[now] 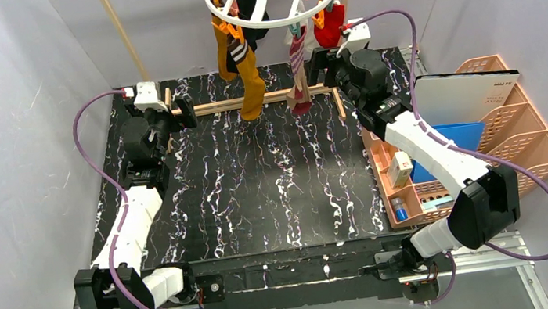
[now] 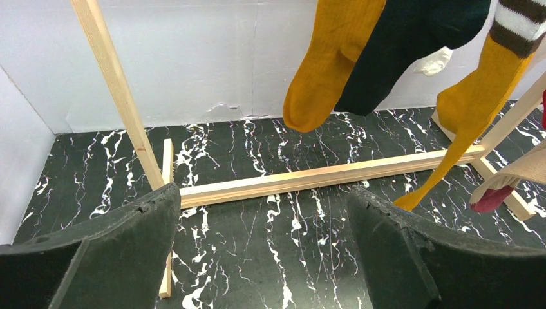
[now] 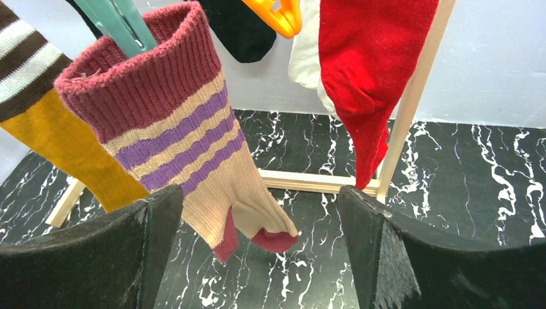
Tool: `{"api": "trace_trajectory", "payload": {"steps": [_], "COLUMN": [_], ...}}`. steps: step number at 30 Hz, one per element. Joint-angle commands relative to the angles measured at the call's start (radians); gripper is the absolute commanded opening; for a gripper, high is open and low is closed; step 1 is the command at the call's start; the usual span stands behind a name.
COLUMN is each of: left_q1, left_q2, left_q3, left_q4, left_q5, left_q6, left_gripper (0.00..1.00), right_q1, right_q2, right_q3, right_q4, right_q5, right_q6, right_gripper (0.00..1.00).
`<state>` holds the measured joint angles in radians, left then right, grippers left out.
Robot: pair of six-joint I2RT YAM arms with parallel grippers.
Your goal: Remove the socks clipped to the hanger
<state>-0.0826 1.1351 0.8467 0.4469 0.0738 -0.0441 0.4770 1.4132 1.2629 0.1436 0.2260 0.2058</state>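
**Both grippers parked near the hanger, no sock pulled yet**

You're right at the start of the pull, as far as I can judge. All the socks [image 1: 251, 86] hang clipped to the hanger [image 1: 275, 24], and none lies on the surface [image 1: 260, 195] beneath it.

Your right gripper [image 3: 259, 206] sits below the hanger's right side, jaws spread wide and empty. The pink striped sock [image 3: 174, 129] dangles right in front of it, with the red sock [image 3: 364, 71] next along the ring. Your left gripper [image 2: 264, 212] is out to the left of the hanger, also wide apart with nothing in it, facing a mustard sock [image 2: 322, 71] and a black sock [image 2: 399, 58].

Next move, I'd say:
- Nudge the right gripper forward until the striped sock sits between the fingers.
- Pinch the fabric below its teal clip [image 3: 122, 26], then tug down.
- The hanger looks free to swing, so go steady.

Containers sit off to the right of the hanger, nearer the arm bases. An orange tray [image 1: 377, 165] holds a small bottle [image 1: 400, 208] and a white box [image 1: 401, 164]. Beside it, a peach file rack [image 1: 538, 146] carries a white board [image 1: 461, 96]
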Motion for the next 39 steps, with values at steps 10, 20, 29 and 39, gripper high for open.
{"api": "trace_trajectory", "payload": {"steps": [10,20,29,39], "left_q1": [-0.005,-0.062,-0.193,-0.304], "left_q2": [-0.025,0.071,0.216,0.417], "left_q3": [0.038,0.103,0.115,0.159], "left_q4": [0.018,-0.002,0.203,0.405], "left_q5": [0.029,0.23,0.179,0.095], "left_q6": [0.0,-0.028,-0.103,-0.097], "left_gripper": [0.98,0.97,0.96,0.93], "right_q1": [-0.008,-0.052,-0.051,-0.052], "right_q2": [-0.048,0.006,-0.004,-0.046], "right_q3": [-0.08,0.012,0.007,-0.01], "right_q4": [0.118,0.026,0.063,0.075], "right_q5": [-0.041,-0.213,-0.274,-0.292], "right_q6": [-0.01,-0.002,0.004,0.007], "right_gripper": [0.99,0.99,0.99,0.99]}}
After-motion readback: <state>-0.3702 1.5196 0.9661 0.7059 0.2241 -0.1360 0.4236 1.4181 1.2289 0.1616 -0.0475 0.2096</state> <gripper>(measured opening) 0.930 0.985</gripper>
